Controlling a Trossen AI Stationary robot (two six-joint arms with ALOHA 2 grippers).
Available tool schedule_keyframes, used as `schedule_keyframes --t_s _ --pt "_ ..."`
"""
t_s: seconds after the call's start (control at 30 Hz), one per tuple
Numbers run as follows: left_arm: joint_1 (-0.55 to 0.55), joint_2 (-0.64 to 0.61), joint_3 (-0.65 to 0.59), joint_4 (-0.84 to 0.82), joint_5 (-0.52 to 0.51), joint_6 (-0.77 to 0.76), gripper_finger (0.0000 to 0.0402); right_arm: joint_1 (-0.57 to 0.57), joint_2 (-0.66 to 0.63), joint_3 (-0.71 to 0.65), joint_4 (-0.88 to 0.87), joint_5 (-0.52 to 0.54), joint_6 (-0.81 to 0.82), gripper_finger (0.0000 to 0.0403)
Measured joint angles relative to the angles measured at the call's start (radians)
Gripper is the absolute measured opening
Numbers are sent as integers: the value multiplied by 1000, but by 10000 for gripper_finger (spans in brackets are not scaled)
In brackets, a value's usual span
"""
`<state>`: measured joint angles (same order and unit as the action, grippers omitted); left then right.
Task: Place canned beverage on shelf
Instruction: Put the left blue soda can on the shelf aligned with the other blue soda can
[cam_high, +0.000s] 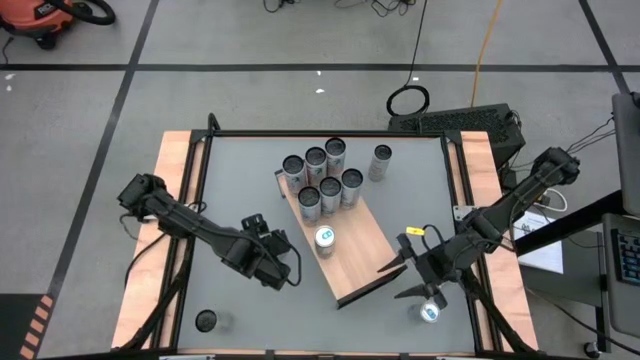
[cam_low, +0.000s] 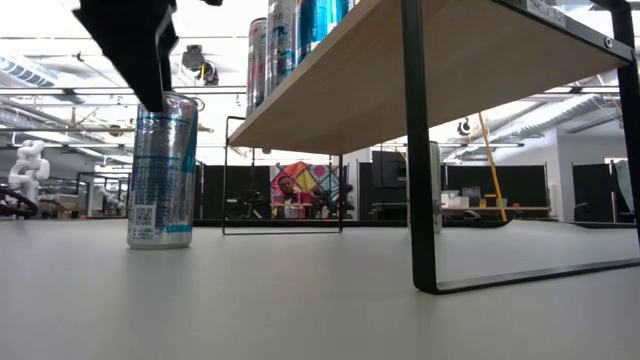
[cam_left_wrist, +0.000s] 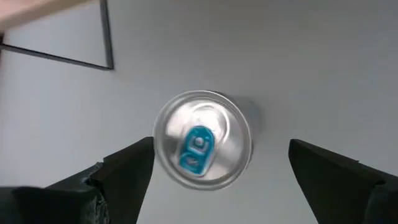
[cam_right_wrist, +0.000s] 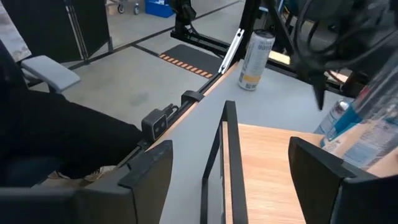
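The left end effector, fingers apart, hovers over an upright can on the table, left of the shelf. The right end effector waits at the shelf's near right edge, fingers apart and empty.

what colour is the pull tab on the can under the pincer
Blue, on the can's silver top; clearest in the left wrist view.

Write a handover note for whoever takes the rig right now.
Left tool: open, hovering over an upright can on the grey table beside the shelf; not gripped.
Right tool: open, empty, at the shelf's other side.
Done: a cluster of cans at the shelf's far end, one more mid-board.
Left: grasp and shelve that can, then the loose cans at the table edge, one left, one by the right tool.
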<state>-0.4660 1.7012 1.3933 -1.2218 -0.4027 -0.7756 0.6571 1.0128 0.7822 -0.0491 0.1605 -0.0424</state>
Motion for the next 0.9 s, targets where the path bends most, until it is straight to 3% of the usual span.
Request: schedule_keyframes --t_s 0.6,0.73,0.9 --pt "63 0 -105 177 19 58 357 0 -38 0 -95 0 -12 254" --pt "68 0 -105 176 32 50 330 0 -38 0 -99 0 -12 254" --pt "67 0 -105 172 35 16 269 0 -28 0 -98 0 -11 254"
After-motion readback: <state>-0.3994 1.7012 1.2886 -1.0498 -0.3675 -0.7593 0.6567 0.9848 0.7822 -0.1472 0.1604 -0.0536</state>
